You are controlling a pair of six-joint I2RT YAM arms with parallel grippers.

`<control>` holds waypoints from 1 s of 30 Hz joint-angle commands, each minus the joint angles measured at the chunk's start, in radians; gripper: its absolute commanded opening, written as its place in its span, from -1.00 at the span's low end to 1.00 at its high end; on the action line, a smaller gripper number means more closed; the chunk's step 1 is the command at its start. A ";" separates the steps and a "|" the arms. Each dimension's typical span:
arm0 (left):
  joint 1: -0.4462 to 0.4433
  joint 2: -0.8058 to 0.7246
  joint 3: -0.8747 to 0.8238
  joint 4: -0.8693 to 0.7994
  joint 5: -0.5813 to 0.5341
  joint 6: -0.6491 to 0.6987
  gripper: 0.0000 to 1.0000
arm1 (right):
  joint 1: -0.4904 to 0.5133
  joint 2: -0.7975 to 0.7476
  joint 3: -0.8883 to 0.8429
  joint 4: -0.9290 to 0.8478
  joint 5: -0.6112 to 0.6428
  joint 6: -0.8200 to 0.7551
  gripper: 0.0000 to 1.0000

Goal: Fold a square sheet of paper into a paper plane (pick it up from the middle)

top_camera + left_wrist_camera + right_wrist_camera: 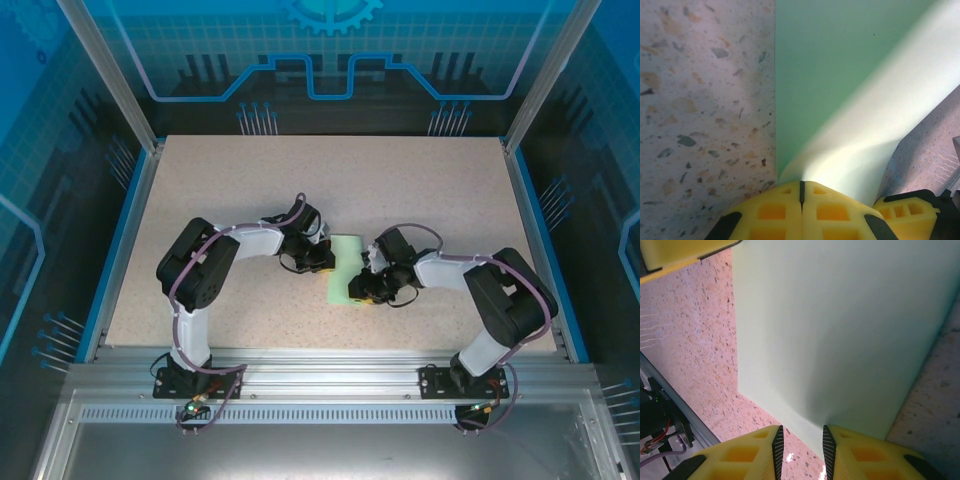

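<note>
The square sheet of paper (345, 262), pale mint green, lies mid-table between both arms. My left gripper (325, 260) is at its left edge. In the left wrist view the jaws (801, 183) are shut, and the paper (840, 65) curls up off the table into their tips. My right gripper (366, 288) is at the sheet's near right edge. In the right wrist view its fingers (800, 434) stand apart. The paper's (840, 330) near edge reaches the gap, beside the right fingertip (828, 437). No paper plane shape shows; the sheet looks unfolded.
The speckled table (420, 180) has a blue rim and an aluminium rail (320, 362) at its near edge. A yellow finger of the right gripper (905, 215) is close beside my left jaws. The left gripper's finger (685, 252) shows at the sheet's left edge.
</note>
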 commanded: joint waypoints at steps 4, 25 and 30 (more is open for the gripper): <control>-0.015 0.034 0.002 -0.064 -0.012 0.020 -1.00 | 0.025 -0.037 -0.046 0.012 -0.015 0.024 -0.37; -0.015 0.038 0.002 -0.067 -0.012 0.028 -1.00 | -0.082 -0.017 0.101 0.012 0.057 -0.009 -0.39; -0.015 0.041 0.008 -0.074 -0.012 0.031 -1.00 | -0.102 0.058 0.115 0.036 0.056 -0.023 -0.39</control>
